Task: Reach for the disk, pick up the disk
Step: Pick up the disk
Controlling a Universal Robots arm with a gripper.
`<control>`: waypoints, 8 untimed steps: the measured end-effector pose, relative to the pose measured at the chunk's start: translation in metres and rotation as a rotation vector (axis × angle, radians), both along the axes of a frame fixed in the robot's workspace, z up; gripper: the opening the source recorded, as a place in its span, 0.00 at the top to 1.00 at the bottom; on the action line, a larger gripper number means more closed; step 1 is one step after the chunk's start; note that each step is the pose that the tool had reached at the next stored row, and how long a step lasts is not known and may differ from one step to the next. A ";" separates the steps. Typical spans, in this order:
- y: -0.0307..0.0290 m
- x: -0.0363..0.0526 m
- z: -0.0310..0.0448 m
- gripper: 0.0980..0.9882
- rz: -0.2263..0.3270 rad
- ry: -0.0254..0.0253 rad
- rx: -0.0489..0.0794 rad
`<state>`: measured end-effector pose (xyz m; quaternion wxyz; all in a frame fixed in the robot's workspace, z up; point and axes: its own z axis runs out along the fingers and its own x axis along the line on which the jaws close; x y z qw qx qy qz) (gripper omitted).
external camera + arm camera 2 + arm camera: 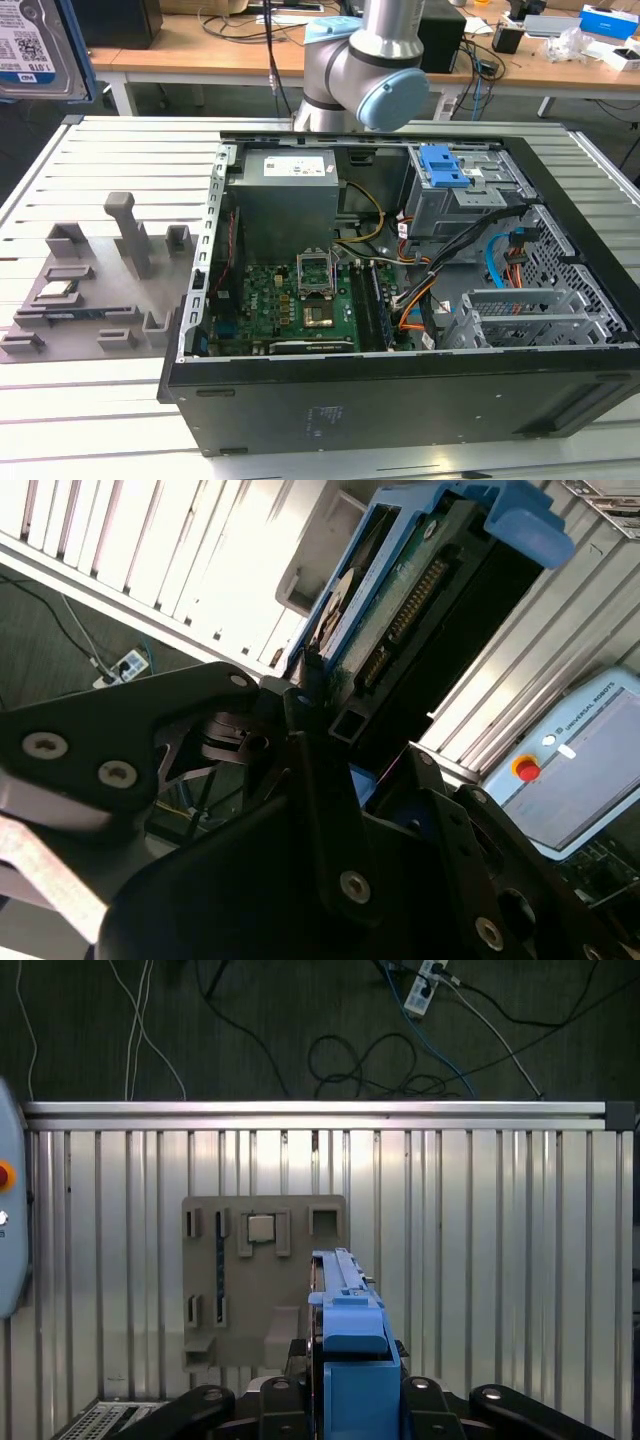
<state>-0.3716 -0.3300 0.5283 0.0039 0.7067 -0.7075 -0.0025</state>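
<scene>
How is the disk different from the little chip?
The disk is gripped in the hand, up off the table; the chip sits in a slot of the grey holder. The disk is on edge to the table; the chip lies flat. The disk wears a blue bracket; the chip is plain silver. Both look like metal.

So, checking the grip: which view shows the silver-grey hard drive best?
Second wrist view: the flat silver-grey metal hard drive gripped in the claw, connector edge visible. First wrist view shows its blue bracket end-on; exterior view, one labelled corner.
</scene>
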 end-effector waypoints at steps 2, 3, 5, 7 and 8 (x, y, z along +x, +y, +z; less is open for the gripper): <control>0.0000 0.0024 0.0000 0.70 0.000 0.0000 0.000; 0.0000 0.0036 0.0000 0.70 0.000 0.0000 0.000; 0.0000 0.0060 0.0000 0.70 0.000 0.0000 0.000; 0.0000 0.0091 0.0001 0.70 0.000 0.0001 0.000; 0.0000 0.0112 0.0000 0.70 0.000 0.0000 0.000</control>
